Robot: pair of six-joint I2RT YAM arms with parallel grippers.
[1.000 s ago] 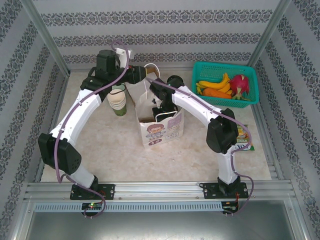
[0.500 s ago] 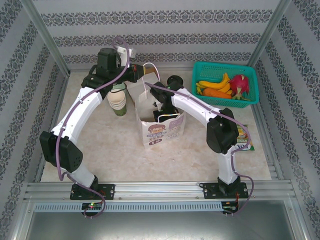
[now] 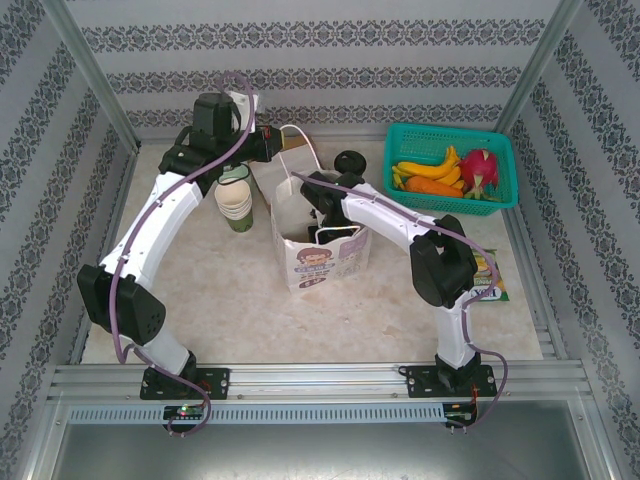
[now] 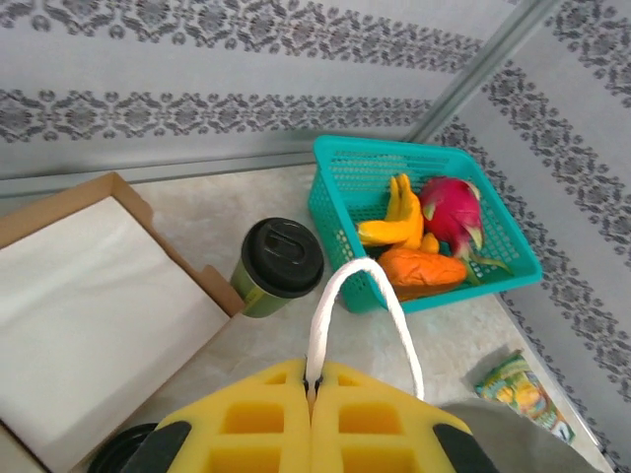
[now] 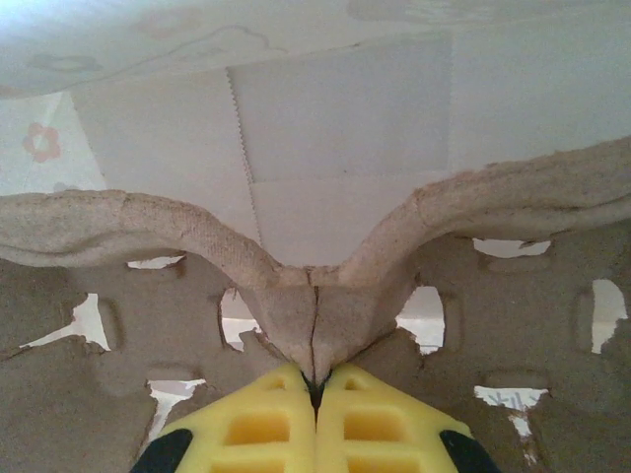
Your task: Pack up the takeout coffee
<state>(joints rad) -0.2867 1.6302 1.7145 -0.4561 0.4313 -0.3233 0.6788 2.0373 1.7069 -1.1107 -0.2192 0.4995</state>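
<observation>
**Current state, near to far**

1. Right gripper (image 5: 314,379), lower centre of the right wrist view: the fingers are pressed together on the central ridge of the pulp carrier (image 5: 325,315). The carrier sits inside the paper bag (image 3: 320,262).
2. Left gripper (image 4: 314,389), lower centre of the left wrist view: the fingers are clamped on the bag's white handle (image 4: 360,266).
3. Takeout coffee (image 4: 281,261), centre of the left wrist view and upper centre of the top view: it stands upright on the table, outside the bag and just beyond its far edge. It is near the teal basket (image 4: 340,187) but apart from it. Neither gripper touches it.

**Handling (judgement)**

- Expect a light cup, heavier if filled.
- The paper wall yields under pressure. The black lid is smooth and may pop off.
- Grip the olive sidewall below the lid rim with moderate force.
- Keep the cup vertical and do not lift it by the lid.

**Change from the earlier frames**

- The left gripper has gone from partly open to closed on the handle. It has barely moved in the top view.
- The bag mouth now stands wider.
- The black lid is more exposed in the top view.
- The right gripper's hold is unchanged.
</observation>
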